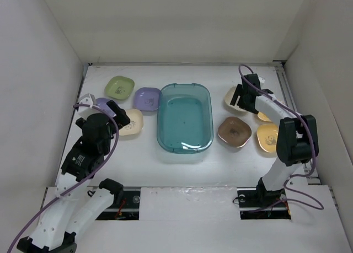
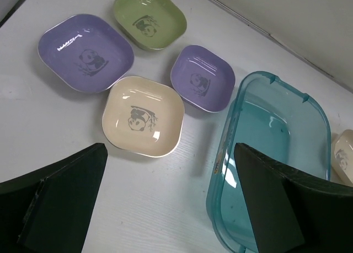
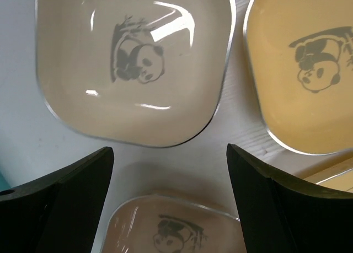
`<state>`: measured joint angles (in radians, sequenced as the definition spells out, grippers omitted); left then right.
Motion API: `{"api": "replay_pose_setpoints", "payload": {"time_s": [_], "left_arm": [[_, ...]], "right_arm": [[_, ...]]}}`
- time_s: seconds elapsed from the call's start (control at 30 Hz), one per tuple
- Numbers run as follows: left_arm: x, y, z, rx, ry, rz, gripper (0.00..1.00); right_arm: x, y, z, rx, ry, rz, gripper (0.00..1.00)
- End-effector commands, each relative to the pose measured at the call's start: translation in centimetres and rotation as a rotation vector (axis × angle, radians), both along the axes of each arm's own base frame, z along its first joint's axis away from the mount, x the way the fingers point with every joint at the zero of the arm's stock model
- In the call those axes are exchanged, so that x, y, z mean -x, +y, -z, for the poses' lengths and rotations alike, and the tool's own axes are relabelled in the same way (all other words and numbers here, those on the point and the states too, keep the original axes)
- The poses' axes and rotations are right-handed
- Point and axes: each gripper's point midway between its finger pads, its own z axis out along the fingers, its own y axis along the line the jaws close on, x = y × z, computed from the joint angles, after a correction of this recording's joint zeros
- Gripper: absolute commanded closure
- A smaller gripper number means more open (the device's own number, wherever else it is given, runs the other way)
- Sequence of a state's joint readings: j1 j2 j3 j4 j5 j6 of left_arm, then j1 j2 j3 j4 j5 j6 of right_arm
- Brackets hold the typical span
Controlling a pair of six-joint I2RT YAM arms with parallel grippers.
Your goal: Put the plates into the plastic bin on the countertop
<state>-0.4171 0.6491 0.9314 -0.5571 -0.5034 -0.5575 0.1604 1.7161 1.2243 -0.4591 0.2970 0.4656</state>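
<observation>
Top external view has the bin (image 1: 185, 85) empty in the middle of the countertop (image 1: 138, 165), with four plates (image 1: 119, 87) to its left and four to its right, all lying flat, hollow side up, none inside yet. The right gripper (image 3: 168, 159) hangs over the far cream plate (image 3: 132, 65), jaws wide apart with nothing in them. The left gripper (image 2: 171, 154) is just as wide and empty above the left cluster. Crowding is the trouble I'd expect. The cream plate lies just beside a yellow plate (image 3: 303, 71) and a brown plate (image 3: 174, 225), so a descending finger could catch a neighbour's rim and tip it, and a shallow glossy rim could slip from a pinch. The bin's long axis runs away from the arms, mouth up; the plates are near square, with no real long axis.
</observation>
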Motion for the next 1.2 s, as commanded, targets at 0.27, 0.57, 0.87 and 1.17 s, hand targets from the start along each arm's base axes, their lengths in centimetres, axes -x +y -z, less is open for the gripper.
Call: {"api": "replay_pose_setpoints", "payload": {"time_s": [0.27, 0.57, 0.87, 1.17], "left_arm": [[-1.3, -1.2, 0.5, -0.019, 0.019, 0.052, 0.0], [-1.3, -1.2, 0.5, -0.019, 0.02, 0.052, 0.0], [-1.4, 0.1, 1.3, -0.032, 0.073, -0.047, 0.0], [-3.7, -2.0, 7.7, 0.109, 0.272, -0.154, 0.0]], "right_arm": [[-3.8, -3.2, 1.6, -0.081, -0.064, 0.128, 0.13], [-4.9, -3.9, 4.1, -0.11, -0.033, 0.145, 0.46], [-8.9, -4.2, 1.3, -0.133, -0.073, 0.19, 1.0], [-10.0, -0.2, -14.3, -0.129, -0.352, 0.06, 1.0]]}}
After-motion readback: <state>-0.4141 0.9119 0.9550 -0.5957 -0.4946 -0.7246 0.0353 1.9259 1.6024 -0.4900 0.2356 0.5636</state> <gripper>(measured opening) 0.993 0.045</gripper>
